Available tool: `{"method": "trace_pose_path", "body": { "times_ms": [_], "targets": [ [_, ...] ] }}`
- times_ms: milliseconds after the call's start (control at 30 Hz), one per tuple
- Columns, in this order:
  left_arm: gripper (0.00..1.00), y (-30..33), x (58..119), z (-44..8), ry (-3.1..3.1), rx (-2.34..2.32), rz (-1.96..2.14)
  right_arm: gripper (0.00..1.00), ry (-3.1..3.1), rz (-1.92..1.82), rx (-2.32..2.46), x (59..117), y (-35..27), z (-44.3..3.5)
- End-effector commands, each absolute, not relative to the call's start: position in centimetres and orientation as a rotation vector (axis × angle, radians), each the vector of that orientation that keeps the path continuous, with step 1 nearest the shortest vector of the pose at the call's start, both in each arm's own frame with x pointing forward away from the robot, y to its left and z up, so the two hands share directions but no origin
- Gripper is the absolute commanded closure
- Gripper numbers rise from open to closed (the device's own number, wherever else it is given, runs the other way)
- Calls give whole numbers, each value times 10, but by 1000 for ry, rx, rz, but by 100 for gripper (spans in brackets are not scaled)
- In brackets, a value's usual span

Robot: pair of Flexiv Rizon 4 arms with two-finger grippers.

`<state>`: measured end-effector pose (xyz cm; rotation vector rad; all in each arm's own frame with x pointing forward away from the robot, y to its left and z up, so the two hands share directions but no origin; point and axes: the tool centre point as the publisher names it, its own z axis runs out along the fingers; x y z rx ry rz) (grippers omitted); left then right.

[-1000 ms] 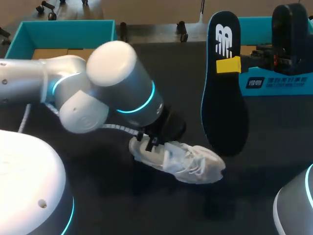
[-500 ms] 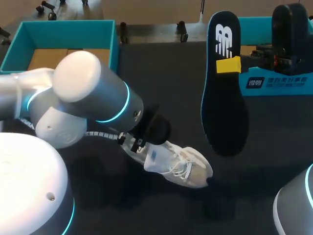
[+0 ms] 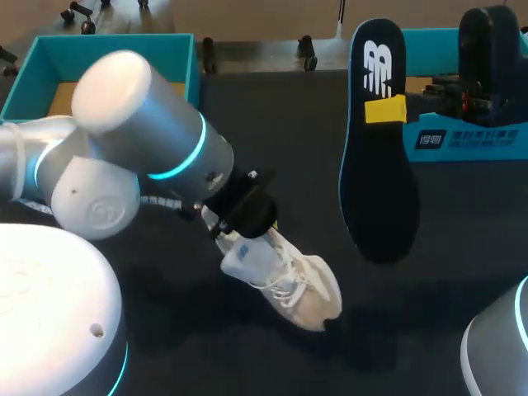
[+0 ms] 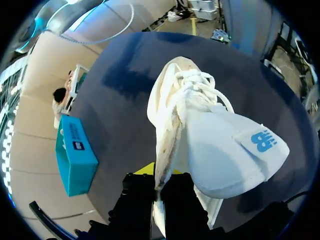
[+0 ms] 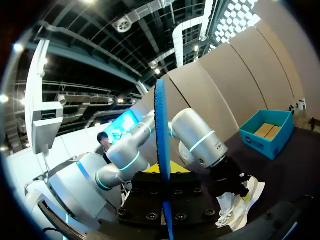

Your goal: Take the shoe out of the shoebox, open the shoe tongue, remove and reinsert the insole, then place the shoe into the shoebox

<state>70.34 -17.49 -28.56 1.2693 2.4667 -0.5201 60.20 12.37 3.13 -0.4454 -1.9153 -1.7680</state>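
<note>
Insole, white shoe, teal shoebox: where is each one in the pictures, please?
insole [image 3: 378, 186], head view, middle of its dark face.
white shoe [image 3: 297, 280], head view, on its laces.
teal shoebox [image 3: 169, 54], head view, inner far wall.

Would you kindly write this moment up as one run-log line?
stage: insole out of shoe | left gripper: shut on shoe at its opening rim | right gripper: shut on insole, upright above table
</note>
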Motion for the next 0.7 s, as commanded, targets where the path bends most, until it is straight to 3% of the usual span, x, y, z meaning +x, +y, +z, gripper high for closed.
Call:
{"method": "trace_pose_path", "body": {
  "times_ms": [33, 700],
  "targets": [
    [100, -170, 704, -271, 2445, 1420, -529, 100, -1916, -1763, -445, 604, 126, 31],
    [100, -179, 676, -296, 2416, 1930, -148, 100, -1916, -1763, -445, 604, 126, 31]
  ]
}}
